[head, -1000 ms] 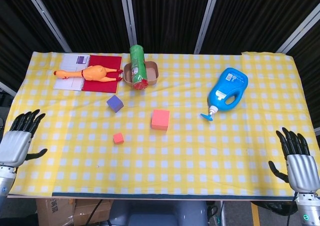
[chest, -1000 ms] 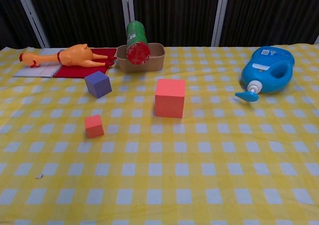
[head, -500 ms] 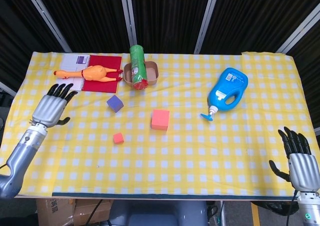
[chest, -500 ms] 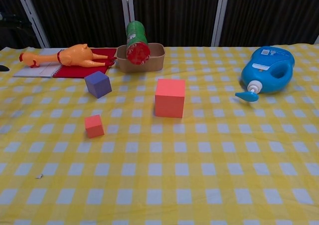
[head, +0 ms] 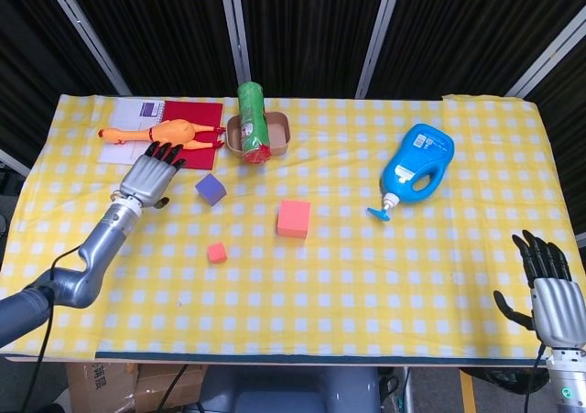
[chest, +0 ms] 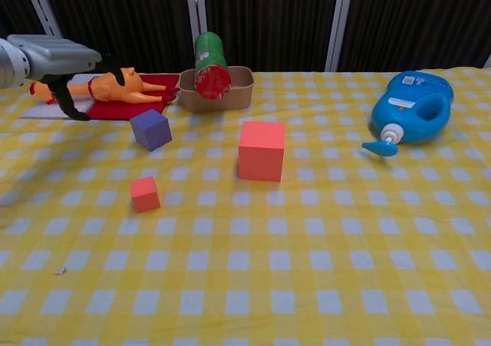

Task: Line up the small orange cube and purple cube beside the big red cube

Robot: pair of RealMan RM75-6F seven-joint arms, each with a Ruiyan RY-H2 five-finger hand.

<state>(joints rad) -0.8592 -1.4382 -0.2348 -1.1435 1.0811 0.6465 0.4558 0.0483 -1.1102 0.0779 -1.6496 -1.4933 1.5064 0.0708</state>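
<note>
The big red cube (head: pixel 294 219) (chest: pixel 261 150) sits mid-table. The purple cube (head: pixel 211 190) (chest: pixel 150 129) lies to its left and further back. The small orange cube (head: pixel 217 253) (chest: pixel 145 193) lies to the red cube's near left. My left hand (head: pixel 150 176) (chest: pixel 57 64) hovers open with fingers spread, left of the purple cube and apart from it. My right hand (head: pixel 548 294) hangs open off the table's near right corner, seen only in the head view.
A rubber chicken (head: pixel 169 135) lies on a red and white notebook (head: pixel 188 129) at the back left. A green can (head: pixel 252 120) rests in a brown tray (head: pixel 280 135). A blue detergent bottle (head: pixel 417 168) lies at the right.
My left arm has swung in from the table's left edge toward the purple cube. My right hand has not moved. The cubes have not moved.
</note>
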